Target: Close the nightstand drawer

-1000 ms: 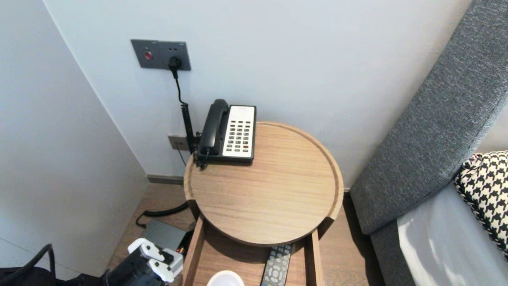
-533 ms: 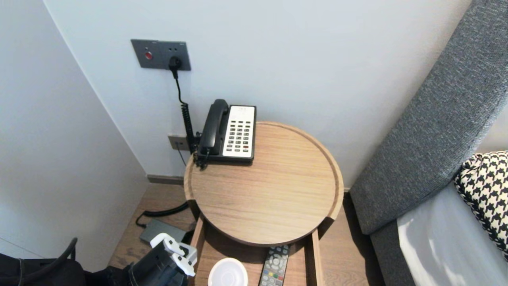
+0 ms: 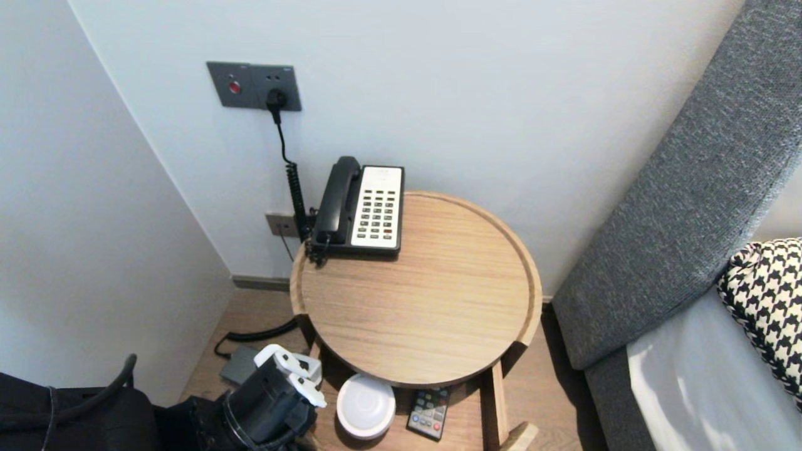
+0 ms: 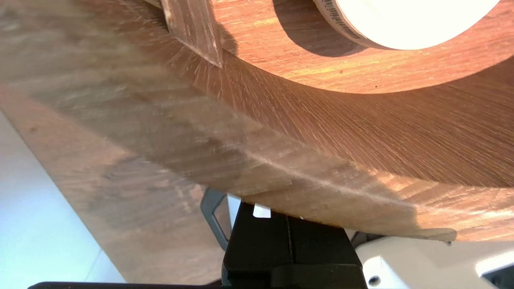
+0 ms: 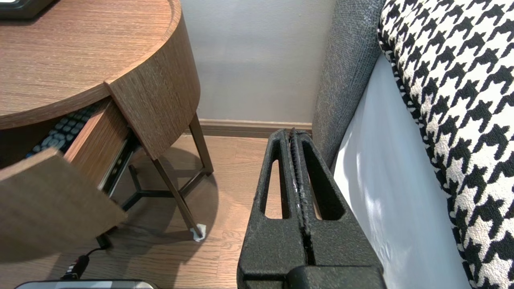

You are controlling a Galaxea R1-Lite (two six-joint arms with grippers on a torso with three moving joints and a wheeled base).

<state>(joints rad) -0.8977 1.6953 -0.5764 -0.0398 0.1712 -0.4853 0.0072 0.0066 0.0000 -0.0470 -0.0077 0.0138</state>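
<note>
Head view cuts the drawer [image 3: 495, 401] off at its front, and the round table [image 3: 438, 300] hides its back, covering part of the white dish [image 3: 366, 405] and the remote [image 3: 428, 413] inside. The left gripper [image 3: 294, 382] sits at the drawer's left front corner with its fingertips hidden. Only the left wrist view shows its fingers pressed together, right up against blurred curved wood. The right gripper [image 5: 295, 160] appears only in the right wrist view, its fingers together, beside the bed [image 5: 385, 168].

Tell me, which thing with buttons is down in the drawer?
The remote control, lying in the open drawer beside a white round dish; the telephone sits up on the round table.
</note>
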